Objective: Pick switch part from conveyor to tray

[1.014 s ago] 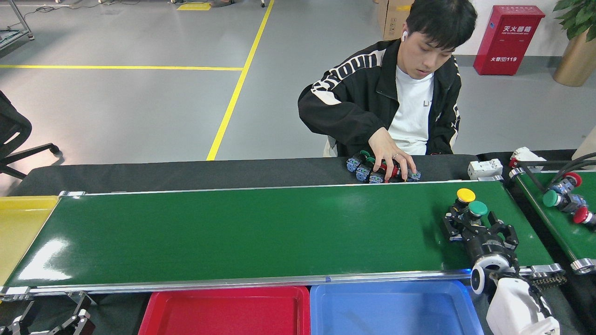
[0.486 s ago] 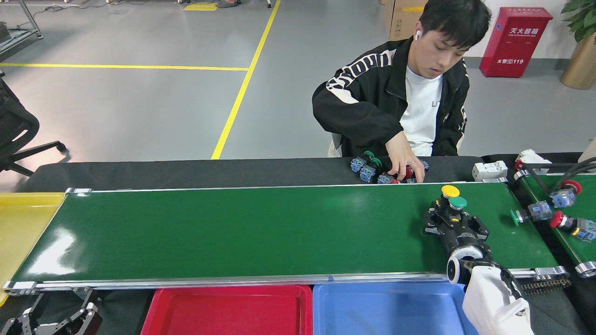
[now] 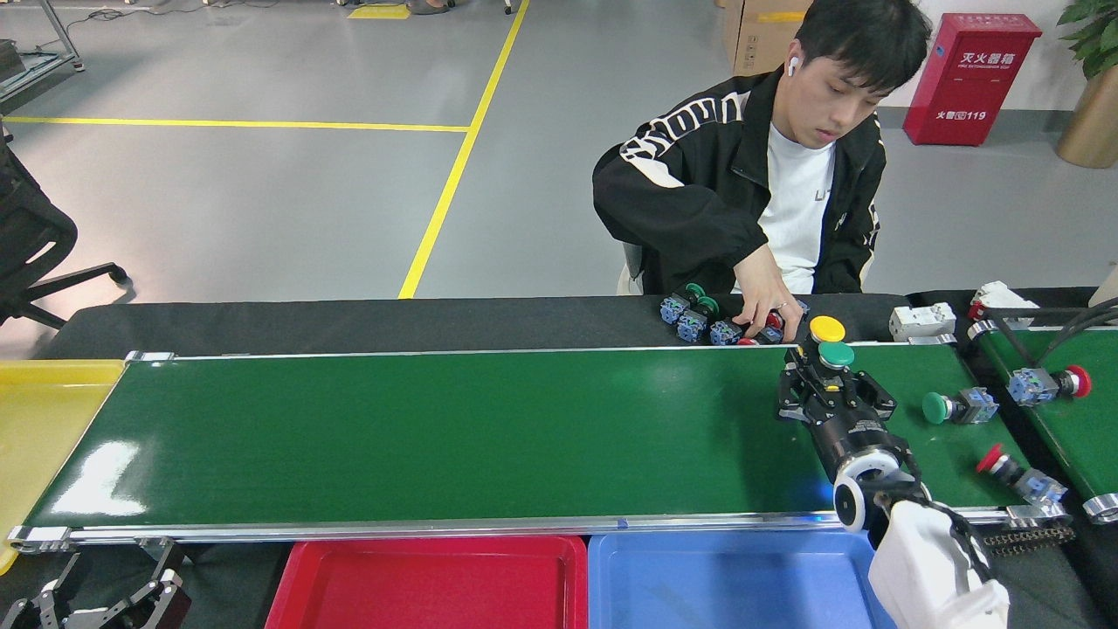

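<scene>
Shifted leftward and toward the belt's far edge since a second ago: right gripper (image 3: pixel 825 384), carrying along a green-capped switch part (image 3: pixel 836 355), clamped between black fingers (image 3: pixel 792 390). Just behind, touching or nearly so, a yellow-capped switch part (image 3: pixel 826 329); cannot tell whether also gripped. Newly arrived on the conveyor (image 3: pixel 437 437), right of the gripper: a loose green switch (image 3: pixel 952 406) and, nearer the front rail, a red switch (image 3: pixel 1013 472). Beyond the far rail, a person's hand (image 3: pixel 769 306) resting on a cluster of switches (image 3: pixel 699 319) on black cloth. Below the front rail, a red tray (image 3: pixel 428 585) and a blue tray (image 3: pixel 725 585), side by side. Far left, a yellow tray (image 3: pixel 35 428). Bottom-left corner, left gripper (image 3: pixel 105 603), fingers spread, holding nothing.
</scene>
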Controlling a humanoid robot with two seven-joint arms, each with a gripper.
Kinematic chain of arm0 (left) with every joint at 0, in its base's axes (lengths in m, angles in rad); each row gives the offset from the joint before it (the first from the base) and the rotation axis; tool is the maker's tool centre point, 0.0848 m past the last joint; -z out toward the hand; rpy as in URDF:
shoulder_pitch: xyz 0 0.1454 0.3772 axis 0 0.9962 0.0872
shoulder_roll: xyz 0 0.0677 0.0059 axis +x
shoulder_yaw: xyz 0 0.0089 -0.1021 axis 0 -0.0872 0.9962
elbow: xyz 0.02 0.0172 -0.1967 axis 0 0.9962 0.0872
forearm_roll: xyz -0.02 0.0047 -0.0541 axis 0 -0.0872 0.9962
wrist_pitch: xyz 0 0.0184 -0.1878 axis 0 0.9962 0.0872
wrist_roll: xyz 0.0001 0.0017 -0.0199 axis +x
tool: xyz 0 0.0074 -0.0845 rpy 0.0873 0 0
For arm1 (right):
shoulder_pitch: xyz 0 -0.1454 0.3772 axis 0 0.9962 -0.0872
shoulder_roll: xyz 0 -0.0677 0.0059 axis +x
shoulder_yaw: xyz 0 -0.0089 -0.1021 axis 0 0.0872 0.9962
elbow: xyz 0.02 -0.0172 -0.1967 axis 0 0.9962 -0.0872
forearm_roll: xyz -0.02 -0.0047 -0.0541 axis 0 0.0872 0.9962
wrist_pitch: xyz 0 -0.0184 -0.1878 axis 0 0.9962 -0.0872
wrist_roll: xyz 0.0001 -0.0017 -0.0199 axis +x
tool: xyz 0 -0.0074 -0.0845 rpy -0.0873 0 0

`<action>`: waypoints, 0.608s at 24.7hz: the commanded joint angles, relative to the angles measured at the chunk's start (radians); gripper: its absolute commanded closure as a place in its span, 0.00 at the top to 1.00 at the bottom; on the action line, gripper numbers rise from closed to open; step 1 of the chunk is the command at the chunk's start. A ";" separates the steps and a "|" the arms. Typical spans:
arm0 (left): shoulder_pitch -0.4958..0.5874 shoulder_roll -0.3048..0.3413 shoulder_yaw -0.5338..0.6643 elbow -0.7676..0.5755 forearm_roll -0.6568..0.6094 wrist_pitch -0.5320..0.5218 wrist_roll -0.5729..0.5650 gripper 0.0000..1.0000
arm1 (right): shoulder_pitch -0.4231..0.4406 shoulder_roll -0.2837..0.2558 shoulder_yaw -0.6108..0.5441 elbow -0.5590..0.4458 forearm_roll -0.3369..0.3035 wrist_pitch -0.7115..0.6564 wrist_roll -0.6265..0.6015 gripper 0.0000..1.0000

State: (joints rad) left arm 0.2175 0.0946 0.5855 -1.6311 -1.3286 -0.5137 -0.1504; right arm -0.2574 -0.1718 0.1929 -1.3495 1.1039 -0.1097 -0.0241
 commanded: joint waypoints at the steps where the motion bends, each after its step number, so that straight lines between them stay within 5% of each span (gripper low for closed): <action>1: -0.003 0.004 0.002 -0.010 0.002 0.003 0.003 1.00 | 0.060 -0.005 0.007 -0.114 0.001 -0.130 0.019 0.02; 4: -0.003 0.004 0.002 -0.010 0.000 0.003 0.003 1.00 | 0.153 0.032 0.098 -0.188 0.007 -0.352 0.023 0.02; 8: -0.004 0.004 0.002 -0.010 0.000 0.003 0.003 1.00 | 0.155 0.117 0.284 -0.148 0.096 -0.396 0.018 0.08; 9: -0.004 0.005 0.002 -0.010 0.000 0.003 0.003 1.00 | 0.155 0.164 0.287 -0.135 0.111 -0.383 0.023 0.44; 10: -0.004 0.005 0.002 -0.010 0.000 0.003 0.002 1.00 | 0.155 0.193 0.289 -0.129 0.116 -0.366 0.027 0.92; 15: -0.004 0.010 0.004 -0.010 -0.001 0.004 -0.004 1.00 | 0.168 0.207 0.293 -0.131 0.119 -0.352 0.039 1.00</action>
State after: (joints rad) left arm 0.2179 0.0949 0.5850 -1.6311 -1.3286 -0.5134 -0.1530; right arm -0.0816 0.0322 0.4897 -1.4691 1.2232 -0.4660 0.0149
